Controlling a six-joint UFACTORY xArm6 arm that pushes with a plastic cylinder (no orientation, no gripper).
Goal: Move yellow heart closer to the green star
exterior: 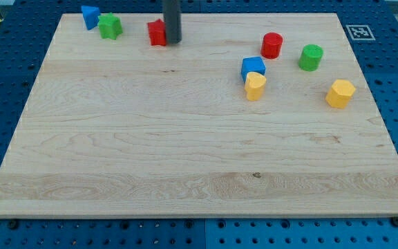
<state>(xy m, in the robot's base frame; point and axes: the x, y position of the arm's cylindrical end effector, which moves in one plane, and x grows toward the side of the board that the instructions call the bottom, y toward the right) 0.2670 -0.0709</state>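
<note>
My tip (173,41) is resting near the view's top edge of the wooden table (185,159), touching or sitting just beside the right side of a red block (157,32) whose shape I cannot make out. The rod is coming straight down from the view's top, and it ends bare, with no gripper to be released or clenched, and it is grasping nothing.

The yellow heart (255,86) is lying well apart from my tip, toward the view's right and lower down, pressing against the bottom edge of a blue block (253,67). The green star (109,26) is sitting in the view's top-left area, to the left of my tip and the red block, and touching a blue block (90,16) on its own left. So my tip is standing between the two task blocks, much nearer the green star than the yellow heart.

Farther to the view's right, a red cylinder (272,45) and a green cylinder (311,57) are standing near each other, and a yellow hexagonal block (340,93) is lying alone below them.
</note>
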